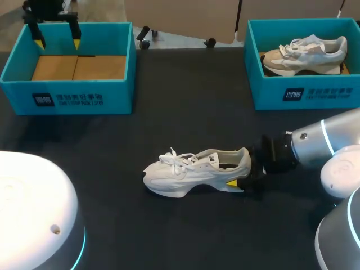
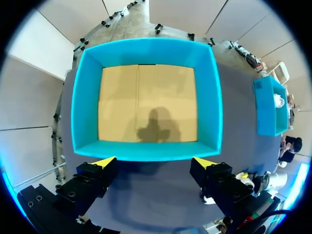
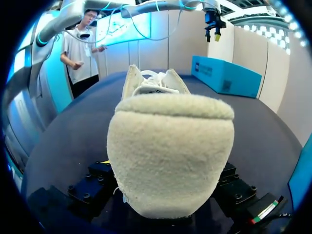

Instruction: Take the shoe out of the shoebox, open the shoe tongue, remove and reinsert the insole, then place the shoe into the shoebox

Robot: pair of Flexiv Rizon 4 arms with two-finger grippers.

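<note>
While the dark table (image 1: 185, 129) takes up most of the head view, two teal shoeboxes stand at its far side, well apart from each other. The left shoebox (image 1: 67, 100) holds nothing but its brown cardboard floor (image 1: 79, 67), and the right shoebox (image 1: 304, 95) holds a beige and white shoe (image 1: 304, 55) sitting upright on its sole. My right arm (image 1: 329, 140) comes in low from the right edge and reaches toward the middle of the table. There the white shoe (image 1: 194, 171) stands upright on its sole on the table, outside both boxes, with its toe pointing left, its laces tied over the tongue and its heel toward the arm. The right gripper (image 1: 242, 173) pinches that fuzzy heel: in the right wrist view the heel fills the space between the black fingers (image 3: 100, 178), which touch it from both sides, and one yellow tip shows under the heel in the head view. The left gripper (image 1: 57, 42) hangs above the back of the left shoebox, its two yellow-tipped fingers (image 2: 105, 162) spread wide with nothing between them.
</note>
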